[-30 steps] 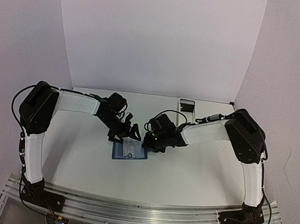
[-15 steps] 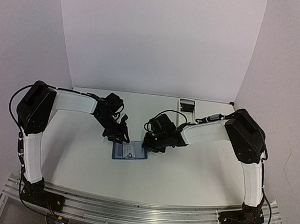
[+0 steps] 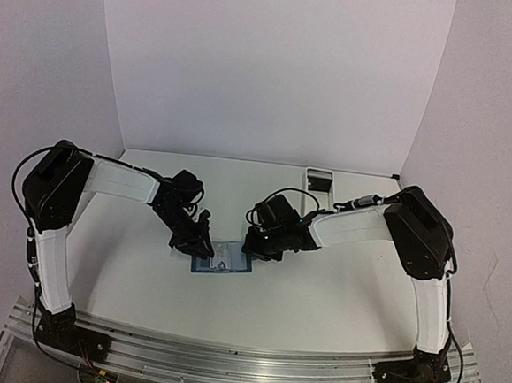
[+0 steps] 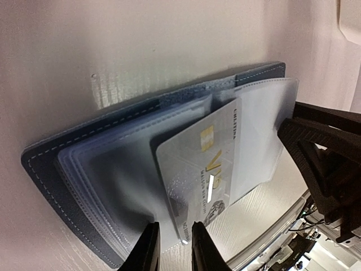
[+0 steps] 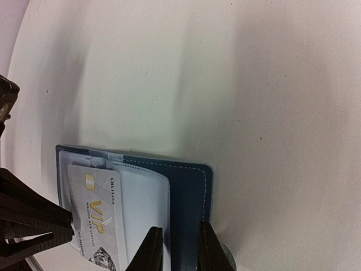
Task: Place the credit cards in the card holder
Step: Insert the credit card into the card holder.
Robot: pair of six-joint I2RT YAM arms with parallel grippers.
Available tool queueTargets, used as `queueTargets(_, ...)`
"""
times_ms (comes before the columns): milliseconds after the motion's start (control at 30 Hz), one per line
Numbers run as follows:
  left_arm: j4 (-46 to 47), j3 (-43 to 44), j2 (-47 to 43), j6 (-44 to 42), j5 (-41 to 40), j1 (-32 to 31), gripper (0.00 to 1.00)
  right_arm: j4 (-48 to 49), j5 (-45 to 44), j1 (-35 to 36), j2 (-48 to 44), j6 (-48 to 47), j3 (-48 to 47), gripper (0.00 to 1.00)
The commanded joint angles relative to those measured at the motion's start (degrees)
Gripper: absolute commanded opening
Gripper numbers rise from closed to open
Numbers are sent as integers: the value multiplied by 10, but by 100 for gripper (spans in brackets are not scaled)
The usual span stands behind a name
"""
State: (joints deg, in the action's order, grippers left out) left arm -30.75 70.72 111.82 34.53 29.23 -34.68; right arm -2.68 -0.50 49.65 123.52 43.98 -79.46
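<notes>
The dark-blue card holder (image 3: pixel 235 265) lies open on the white table, its pale pocket pages (image 4: pixel 113 175) facing up. A silver credit card (image 4: pixel 197 169) marked VIP sits slanted on the pages, partly tucked in. My left gripper (image 4: pixel 172 251) has its jaws drawn close around that card's near corner, at the holder's left side (image 3: pixel 197 243). On the other side, my right gripper (image 5: pixel 179 251) is shut on the holder's blue cover flap (image 5: pixel 189 192). The card (image 5: pixel 93 209) shows there too.
A long white tray (image 3: pixel 318 179) stands at the back of the table, right of centre. White walls close in the table on three sides. The two arms meet over the holder in the middle.
My left gripper has come down and to the left from above the holder and closed from wide open to a narrow gap. The right arm and the holder have stayed still.
</notes>
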Motion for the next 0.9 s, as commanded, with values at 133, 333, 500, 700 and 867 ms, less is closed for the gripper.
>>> queueTargets(133,41,2,16,16,25,1,12,-50,5,4,6,-4,11,19)
queueTargets(333,47,9,41,27,39,0,0,-50,5,2,11,-4,9,19)
queueTargets(500,65,26,53,32,50,-5,0,-50,11,2,16,-2,6,19)
queueTargets(700,23,38,46,12,21,-3,0,-50,13,1,18,-3,3,19)
queueTargets(867,-60,72,28,-38,-58,14,30,-50,13,1,19,-4,1,19)
